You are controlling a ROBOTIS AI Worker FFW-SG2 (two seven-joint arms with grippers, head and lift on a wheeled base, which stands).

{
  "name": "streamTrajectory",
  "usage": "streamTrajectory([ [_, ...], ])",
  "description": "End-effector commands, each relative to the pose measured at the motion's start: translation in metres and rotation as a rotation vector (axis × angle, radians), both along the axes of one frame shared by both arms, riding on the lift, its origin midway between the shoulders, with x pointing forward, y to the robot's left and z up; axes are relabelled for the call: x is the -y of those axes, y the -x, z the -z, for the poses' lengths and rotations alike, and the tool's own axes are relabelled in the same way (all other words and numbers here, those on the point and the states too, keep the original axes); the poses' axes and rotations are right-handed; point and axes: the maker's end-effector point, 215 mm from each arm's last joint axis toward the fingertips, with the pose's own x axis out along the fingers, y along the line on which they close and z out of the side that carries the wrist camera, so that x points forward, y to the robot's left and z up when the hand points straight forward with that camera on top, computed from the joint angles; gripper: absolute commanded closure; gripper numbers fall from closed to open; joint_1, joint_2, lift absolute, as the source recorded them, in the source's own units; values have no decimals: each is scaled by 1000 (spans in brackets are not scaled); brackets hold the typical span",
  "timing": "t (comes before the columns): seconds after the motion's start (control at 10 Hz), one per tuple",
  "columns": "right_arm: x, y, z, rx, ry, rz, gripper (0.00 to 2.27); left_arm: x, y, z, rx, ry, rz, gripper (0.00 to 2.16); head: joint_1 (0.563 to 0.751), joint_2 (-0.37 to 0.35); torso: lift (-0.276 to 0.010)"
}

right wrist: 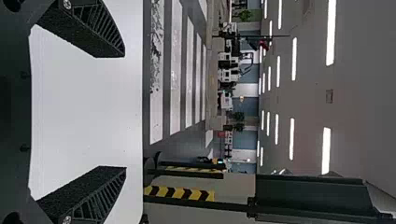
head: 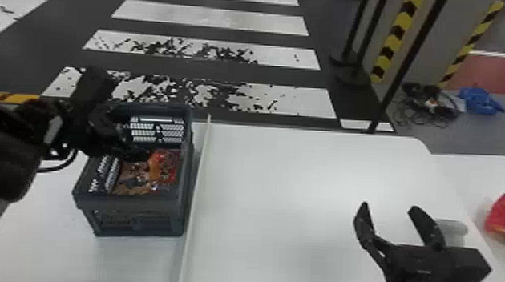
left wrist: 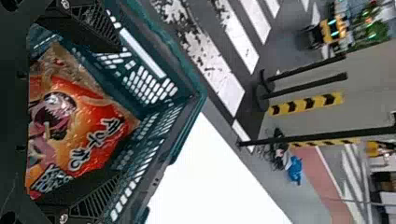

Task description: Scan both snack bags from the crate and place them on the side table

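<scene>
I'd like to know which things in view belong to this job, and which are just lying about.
Job:
- orange snack bag in the crate
- left gripper, at the crate
- right gripper, over the white table
- red packet on the right, perhaps the other bag

Lying about:
- blue bundle on the floor
- tangled cables, beside it

Inside my crate [left wrist: 200, 93], large white characters [left wrist: 110, 125] cross the orange-red snack bag [left wrist: 91, 114], with smaller pale lettering [left wrist: 50, 178] near one corner; I cannot make out the wording surely. Black-and-yellow chevron strips [head: 397, 31] mark the grey pillar [head: 448, 33].
</scene>
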Motion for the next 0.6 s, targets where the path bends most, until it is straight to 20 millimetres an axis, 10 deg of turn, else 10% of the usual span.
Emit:
streamTrajectory([
  [0.0,-1,-3,0,-1,-7,1,60,4,-1,6,-32,-41,14,76,695,-88,-98],
  [0.5,-2,-9,5,-20,-29,2,60,20,3,43,-173,-82,37,76,695,-104,-98],
])
